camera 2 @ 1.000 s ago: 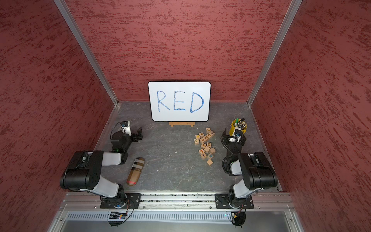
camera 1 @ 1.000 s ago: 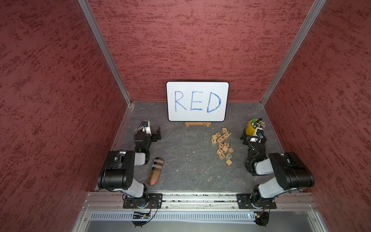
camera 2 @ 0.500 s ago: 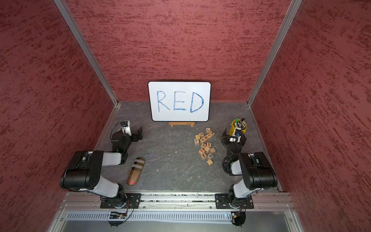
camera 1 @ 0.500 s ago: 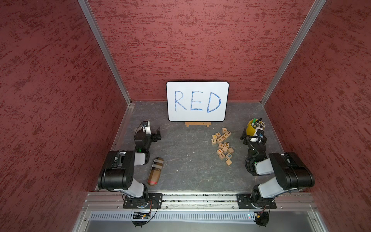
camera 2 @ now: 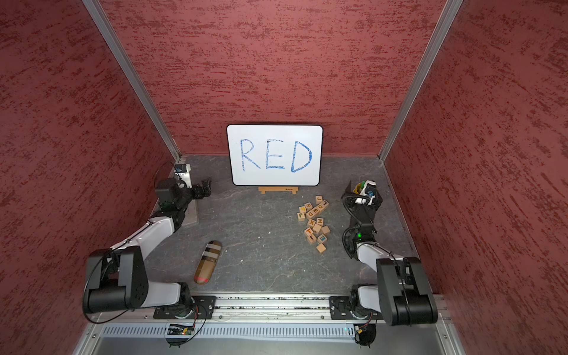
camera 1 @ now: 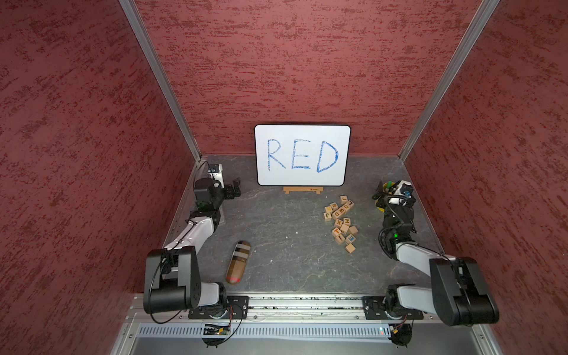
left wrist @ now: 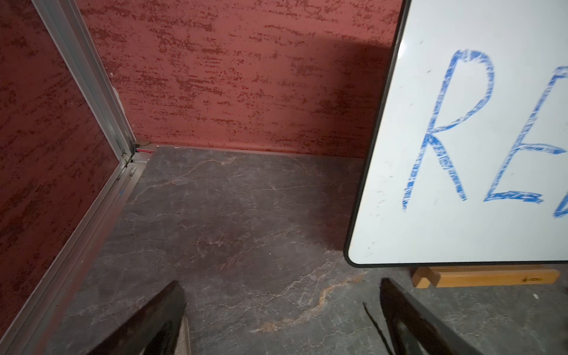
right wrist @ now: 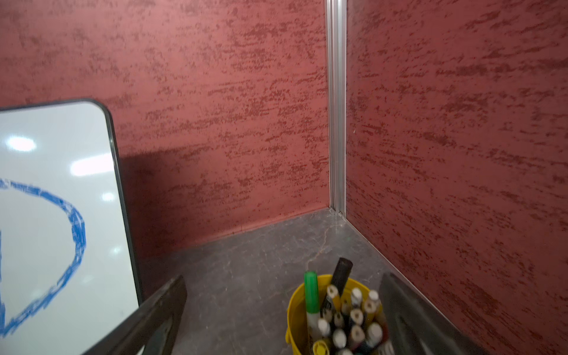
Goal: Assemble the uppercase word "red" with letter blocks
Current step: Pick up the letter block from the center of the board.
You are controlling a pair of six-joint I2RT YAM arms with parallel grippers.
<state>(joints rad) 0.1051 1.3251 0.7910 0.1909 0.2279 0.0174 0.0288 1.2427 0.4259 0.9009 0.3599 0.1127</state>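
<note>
The whiteboard [camera 1: 302, 135] stands propped as a spelling model, and the letter blocks [camera 1: 337, 212] lie jumbled, none lined up. The left gripper [left wrist: 282, 285] and right gripper [right wrist: 282, 289] hover with jaws spread and empty, clear of the blocks.

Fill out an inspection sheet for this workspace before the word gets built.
Surface: dark stone-look tabletop, a few pale specks.
Job's things: letter blocks in a loose pile on the robot's right side; none lined up yet.
Clutter: whiteboard reading RED on a wooden stand; striped brown object lying near the left arm; yellow cup of markers.
Grippers: left hand open, empty, near the whiteboard's corner; right hand open, empty, at the yellow cup.
Cables: black cables loop along both arms, clear of the blocks.
Surroundings: red textured walls on three sides, metal corner posts.
</note>
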